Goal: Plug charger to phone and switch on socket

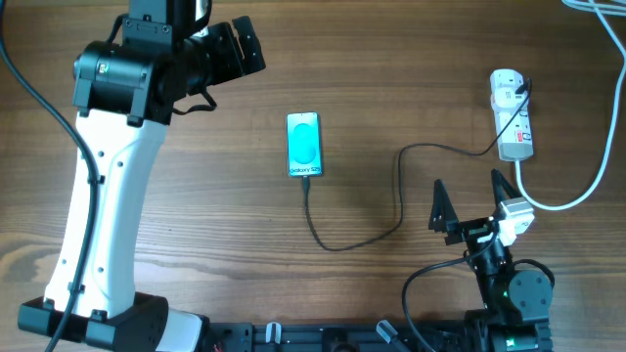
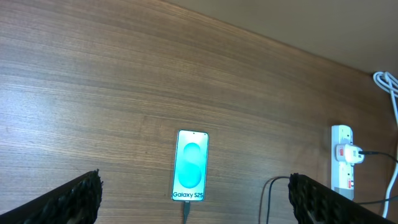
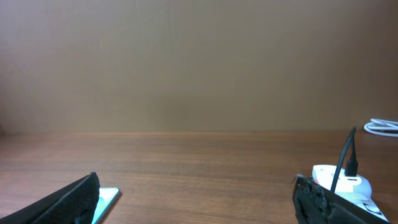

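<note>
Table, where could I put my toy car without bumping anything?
Bare wood lies between the left arm and the phone, and along the far edge between phone and socket. It's crowded on the right: the charger, the socket's white lead and the right gripper.

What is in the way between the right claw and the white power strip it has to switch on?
Nothing bulky. Between the right claw and the socket, only two cables lie flat on the table: the thin black charger crosses the gap, and the socket's white lead runs down close beside the claw.
</note>
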You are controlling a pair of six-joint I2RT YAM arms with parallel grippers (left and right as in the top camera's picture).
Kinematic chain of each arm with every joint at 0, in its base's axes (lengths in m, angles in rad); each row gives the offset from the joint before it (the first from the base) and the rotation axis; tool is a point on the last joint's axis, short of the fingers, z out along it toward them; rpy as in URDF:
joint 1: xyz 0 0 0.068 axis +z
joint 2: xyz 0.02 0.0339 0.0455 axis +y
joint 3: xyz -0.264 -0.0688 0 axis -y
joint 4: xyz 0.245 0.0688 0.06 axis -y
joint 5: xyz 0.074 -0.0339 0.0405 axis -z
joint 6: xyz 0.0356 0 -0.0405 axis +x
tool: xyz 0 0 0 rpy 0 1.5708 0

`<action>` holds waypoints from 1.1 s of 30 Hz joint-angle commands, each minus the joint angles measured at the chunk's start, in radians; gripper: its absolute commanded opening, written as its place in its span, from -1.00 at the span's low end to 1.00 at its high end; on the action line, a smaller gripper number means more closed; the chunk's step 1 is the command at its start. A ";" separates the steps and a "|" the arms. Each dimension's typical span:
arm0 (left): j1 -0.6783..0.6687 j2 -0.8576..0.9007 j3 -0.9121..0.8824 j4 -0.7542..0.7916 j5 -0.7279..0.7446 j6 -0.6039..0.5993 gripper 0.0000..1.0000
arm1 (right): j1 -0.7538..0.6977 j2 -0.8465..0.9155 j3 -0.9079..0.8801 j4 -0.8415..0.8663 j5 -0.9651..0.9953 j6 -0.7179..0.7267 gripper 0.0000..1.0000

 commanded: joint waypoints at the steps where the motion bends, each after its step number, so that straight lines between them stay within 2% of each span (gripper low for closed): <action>1: -0.003 0.005 -0.006 0.000 -0.013 -0.006 1.00 | -0.007 -0.016 -0.009 0.006 0.021 -0.023 1.00; 8: -0.003 0.005 -0.006 0.000 -0.013 -0.006 1.00 | -0.007 -0.016 -0.009 -0.114 0.021 -0.063 1.00; 33: -0.003 0.005 -0.006 0.000 -0.013 -0.006 1.00 | -0.007 -0.016 -0.009 -0.113 0.029 -0.169 1.00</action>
